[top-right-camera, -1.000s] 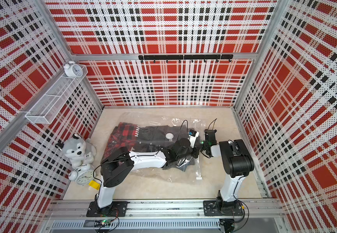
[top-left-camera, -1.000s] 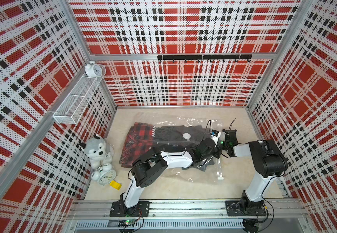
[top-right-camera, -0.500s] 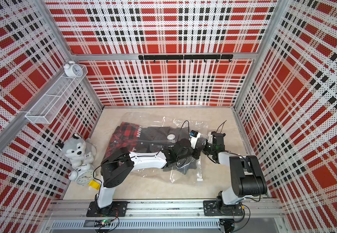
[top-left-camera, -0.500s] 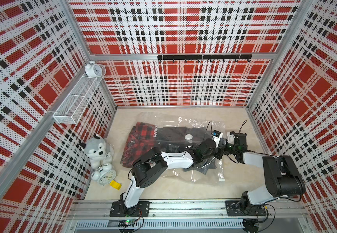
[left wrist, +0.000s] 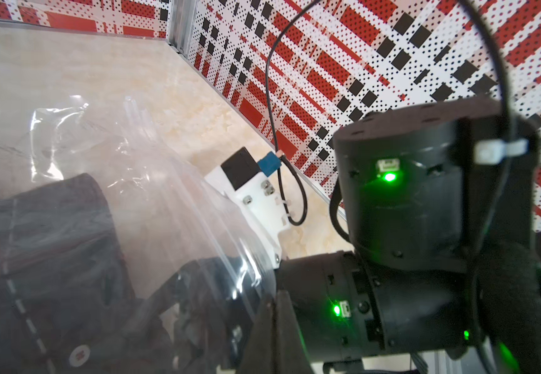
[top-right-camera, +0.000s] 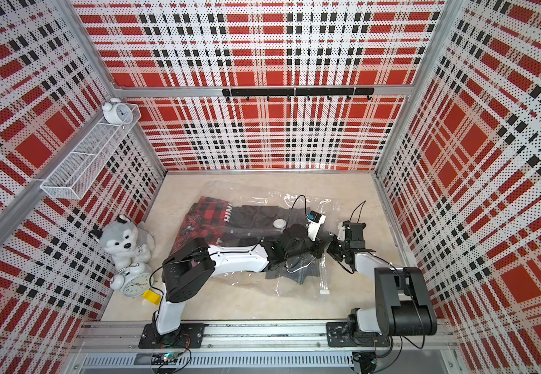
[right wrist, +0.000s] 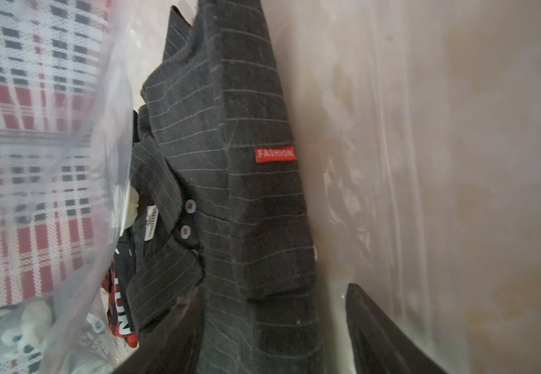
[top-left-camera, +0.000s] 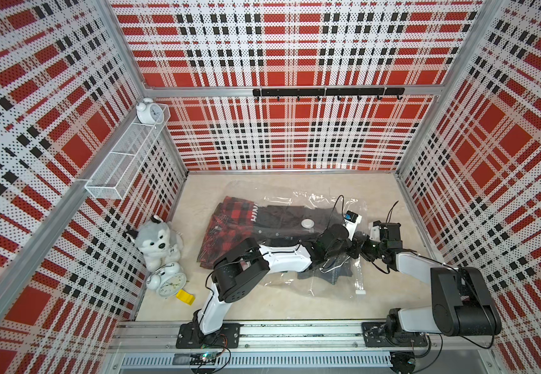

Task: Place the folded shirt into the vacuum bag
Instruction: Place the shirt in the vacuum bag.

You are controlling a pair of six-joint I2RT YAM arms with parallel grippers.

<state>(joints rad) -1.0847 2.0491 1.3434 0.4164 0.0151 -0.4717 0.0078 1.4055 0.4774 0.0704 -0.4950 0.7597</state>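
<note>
The folded shirt (right wrist: 246,181) lies inside the vacuum bag (top-left-camera: 321,199), insertion almost done. The right end effector (right wrist: 274,291) is open around it; the left end effector (left wrist: 274,311) is closed, seemingly on the bag film. Next: withdraw right without dragging cloth

White-shelled left arm (top-left-camera: 282,259) and right arm (top-left-camera: 414,264), black joint housings (left wrist: 402,207); thin black cables (left wrist: 272,81) loop off wrists (green lights (left wrist: 389,177) glowing); white camera mount (left wrist: 257,210), silver screws (left wrist: 247,200); black tapered left claw (left wrist: 275,298).

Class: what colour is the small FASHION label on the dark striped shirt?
Red, with white letters; the label shows best in the right wrist view.
</note>
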